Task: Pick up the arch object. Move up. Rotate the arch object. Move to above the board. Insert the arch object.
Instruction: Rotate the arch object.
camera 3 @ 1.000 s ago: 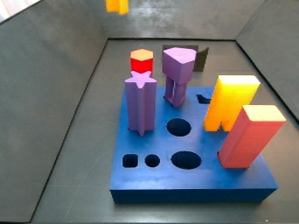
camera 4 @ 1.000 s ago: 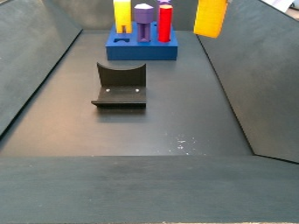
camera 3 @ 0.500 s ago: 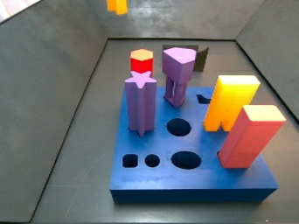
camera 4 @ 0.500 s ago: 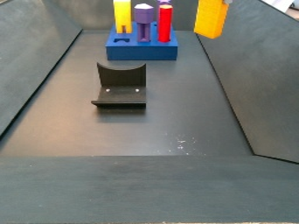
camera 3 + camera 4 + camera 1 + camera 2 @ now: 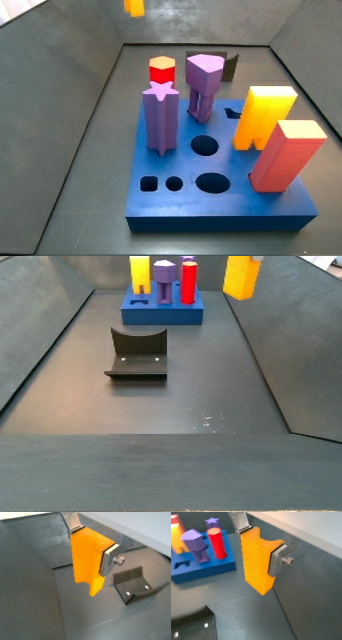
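- Arch object sits clamped between the gripper's two silver fingers, well clear of the floor in both wrist views; the jaws are closed only as far as the block's width allows, and nothing else is in them.
- Its long axis runs on from the fingers, so most of the orange body hangs out past the fingertips, and a notched lower end shows in a wrist view.
- Seen in a side view, the arch object is high at the upper edge of the frame, off to one side of the board; in the opposite side view only a small orange scrap shows at the top edge, beyond the board's far end.
- The board lies apart from the held piece, down on the floor, and in a wrist view it appears off to the side of the block rather than under it.
- The board already carries a purple star post, a red-topped post, a purple shield post, a big orange block with yellow top and a salmon block; a round hole, an oval hole and small holes stand open.
- The fixture stands on the floor between the board and the camera, empty.
- My judgement: the lift is done and the carry across to above the board is what remains, with the piece's end needing to line up with a free hole; whether the rotation is finished I cannot tell.
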